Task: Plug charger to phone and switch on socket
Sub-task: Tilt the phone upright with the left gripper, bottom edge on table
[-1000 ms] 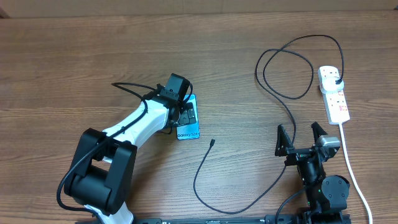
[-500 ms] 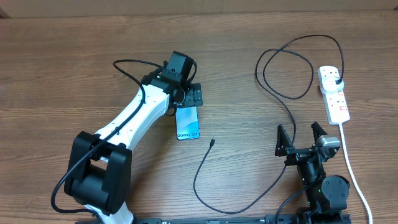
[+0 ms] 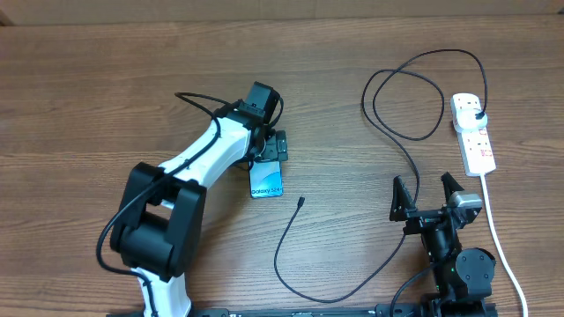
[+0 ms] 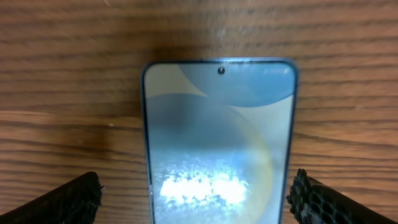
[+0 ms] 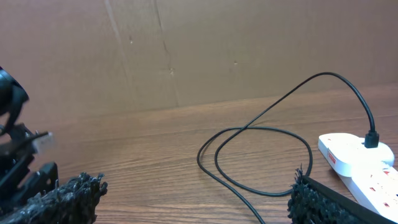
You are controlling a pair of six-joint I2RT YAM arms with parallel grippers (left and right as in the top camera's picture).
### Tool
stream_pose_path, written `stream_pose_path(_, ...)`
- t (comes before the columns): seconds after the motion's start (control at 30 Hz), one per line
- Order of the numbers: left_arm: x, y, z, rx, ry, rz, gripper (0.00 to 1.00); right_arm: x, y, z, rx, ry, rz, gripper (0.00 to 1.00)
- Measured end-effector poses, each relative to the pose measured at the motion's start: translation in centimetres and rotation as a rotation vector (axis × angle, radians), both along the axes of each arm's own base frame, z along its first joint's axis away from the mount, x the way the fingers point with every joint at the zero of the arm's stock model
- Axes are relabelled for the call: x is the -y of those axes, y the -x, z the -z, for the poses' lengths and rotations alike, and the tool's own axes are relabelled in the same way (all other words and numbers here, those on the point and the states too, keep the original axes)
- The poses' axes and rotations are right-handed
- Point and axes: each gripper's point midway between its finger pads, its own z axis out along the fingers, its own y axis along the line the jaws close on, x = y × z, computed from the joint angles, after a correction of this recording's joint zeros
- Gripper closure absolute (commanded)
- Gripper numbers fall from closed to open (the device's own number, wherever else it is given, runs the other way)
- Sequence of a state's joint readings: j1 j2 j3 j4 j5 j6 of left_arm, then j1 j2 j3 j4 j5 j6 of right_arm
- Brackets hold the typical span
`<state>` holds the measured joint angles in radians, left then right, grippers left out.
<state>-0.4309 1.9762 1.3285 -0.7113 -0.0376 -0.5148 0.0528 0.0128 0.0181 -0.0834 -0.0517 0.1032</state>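
the phone (image 4: 217,143) lies flat between the spread left fingers (image 4: 65,202), seemingly touching neither; the right fingers (image 5: 62,202) gape empty.

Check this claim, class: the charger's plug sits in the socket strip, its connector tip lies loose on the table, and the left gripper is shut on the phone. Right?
Not quite. The left gripper is open: the left wrist view shows its fingers standing clear of both side edges of the phone. The plug and connector tip are as stated.
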Motion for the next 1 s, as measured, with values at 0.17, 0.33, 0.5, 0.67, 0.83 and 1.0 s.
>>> stream_pose_path(0.17, 0.3, 0.4, 1.3, -0.034, 0.003, 0.008, 0.0, 0.0, 0.0, 0.0, 0.0, 0.0, 0.0, 0.0)
stream_pose_path(0.33, 0.2, 0.5, 1.4, -0.049, -0.005, 0.015, 0.0, 0.0, 0.0, 0.0, 0.0, 0.0, 0.0, 0.0)
stream_pose_path(0.5, -0.1, 1.2, 1.6, -0.089, -0.024, 0.027, 0.0, 0.0, 0.0, 0.0, 0.0, 0.0, 0.0, 0.0)
stream_pose_path(0.67, -0.5, 2.0, 1.7, -0.124, -0.04, 0.033, 0.0, 0.0, 0.0, 0.0, 0.0, 0.0, 0.0, 0.0)
stream_pose_path(0.83, -0.4, 2.1, 1.7, -0.13, -0.036, 0.034, 0.0, 0.0, 0.0, 0.0, 0.0, 0.0, 0.0, 0.0)
stream_pose_path(1.0, -0.4, 2.3, 1.7, -0.14, -0.034, 0.023, 0.0, 0.0, 0.0, 0.0, 0.0, 0.0, 0.0, 0.0)
